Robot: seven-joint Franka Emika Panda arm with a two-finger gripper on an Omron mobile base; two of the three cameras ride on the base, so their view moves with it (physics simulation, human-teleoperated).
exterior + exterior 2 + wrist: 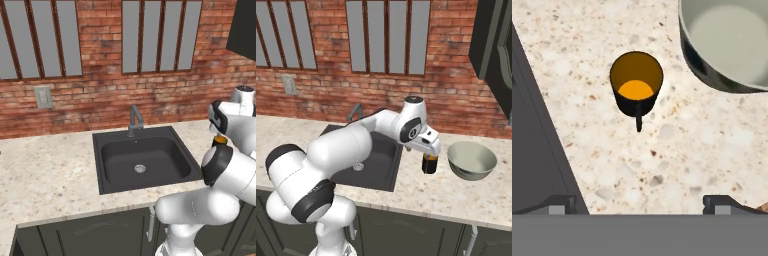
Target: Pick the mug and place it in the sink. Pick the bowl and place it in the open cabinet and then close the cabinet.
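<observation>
The bench (421,192) is pale speckled stone, beige with brown and grey flecks, running under a red brick wall (446,95) with tall grey-paned windows (387,35).

The mug (636,85) stands upright on the stone around the middle of the bench's depth, between the sink (142,159) and the bowl (472,160). It is a small black cylinder with a round mouth; its inside is brownish on the wall and bright orange-yellow at the bottom. In the hand view a thin black handle sticks out from its side toward the bottom of the picture. It touches neither neighbour.

The bowl is wide and round, pale grey-green outside, lighter and smooth within, with a thin rim. It sits just beside the mug on the side away from the sink, well apart from the front edge.

The sink is a matt black rectangular basin let into the stone, with rounded inner corners, a round silver drain (140,169) and a grey angular faucet (134,119) at its back rim.

The gripper (429,154) hangs straight above the mug, its fingers spread wide apart with nothing between them; its dark tips (559,204) show at either side of the hand view, clear of the mug.

The cabinet (495,45) is dark grey-green and hangs on the wall above the bowl, its door (505,60) swung out; the door's moulding is hard to make out.
</observation>
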